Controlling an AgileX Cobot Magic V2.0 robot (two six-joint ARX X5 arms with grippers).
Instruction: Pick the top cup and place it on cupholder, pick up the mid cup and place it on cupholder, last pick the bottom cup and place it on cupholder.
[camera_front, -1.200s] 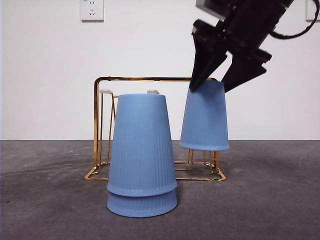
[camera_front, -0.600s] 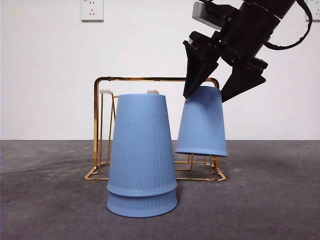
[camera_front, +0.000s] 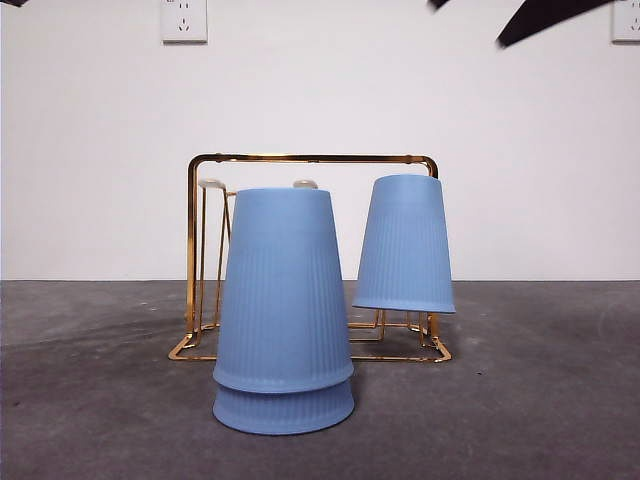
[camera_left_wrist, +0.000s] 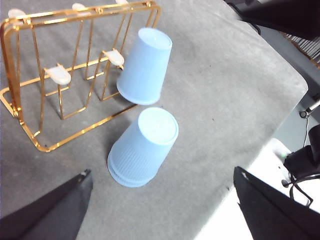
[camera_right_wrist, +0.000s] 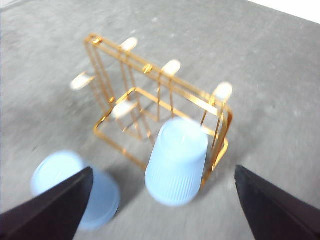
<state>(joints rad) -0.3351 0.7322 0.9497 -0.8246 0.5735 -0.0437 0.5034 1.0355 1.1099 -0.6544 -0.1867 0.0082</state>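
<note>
The gold wire cupholder (camera_front: 300, 158) stands behind a stack of two upturned blue cups, the mid cup (camera_front: 283, 290) nested over the bottom cup (camera_front: 284, 408). The top cup (camera_front: 405, 245) hangs upside down on a prong at the rack's right end, slightly tilted. My right gripper (camera_right_wrist: 164, 169) is open and high above that cup (camera_right_wrist: 176, 160). Both of its fingertips (camera_front: 545, 14) show at the front view's top edge. My left gripper (camera_left_wrist: 162, 172) is open, well above the stack (camera_left_wrist: 144, 147) and touching nothing.
Several bare white-tipped prongs (camera_left_wrist: 59, 76) rise from the cupholder (camera_left_wrist: 20, 107). The grey table (camera_front: 520, 400) ends at a rounded edge (camera_left_wrist: 295, 85) to one side. A wall socket (camera_front: 184, 20) sits on the white wall.
The right gripper let go of the top cup and rose almost out of the front view. The cup stays on the cupholder. The stack has not moved.
</note>
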